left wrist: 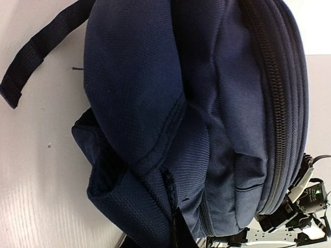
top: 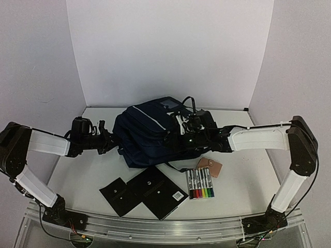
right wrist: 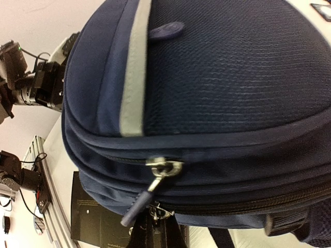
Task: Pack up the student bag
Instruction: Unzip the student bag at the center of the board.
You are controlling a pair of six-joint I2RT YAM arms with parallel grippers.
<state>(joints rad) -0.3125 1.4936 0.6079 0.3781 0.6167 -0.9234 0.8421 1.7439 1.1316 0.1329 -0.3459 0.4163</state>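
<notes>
Top view: the bag (top: 147,134) sits mid-frame, my left claw (top: 110,140) and right claw (top: 183,133) at its sides. Markers (top: 200,184), folders (top: 150,192) and wallet (top: 210,166) lie unpacked below it.
Left wrist: mostly fabric, that claw nearly closed on it.
Right wrist: claw pinched together under the zip pull (right wrist: 155,181). The zip looks closed; I judge packing unstarted.

Robot lab test cell. Plain white backdrop panels (top: 170,51) box in white bench (top: 243,173) on three sides. Aluminium rail (top: 165,227) along lower edge of frame, left arm (top: 46,142) and right arm (top: 258,138) bolted onto it, loose cables (top: 45,226) trailing at bases.
</notes>
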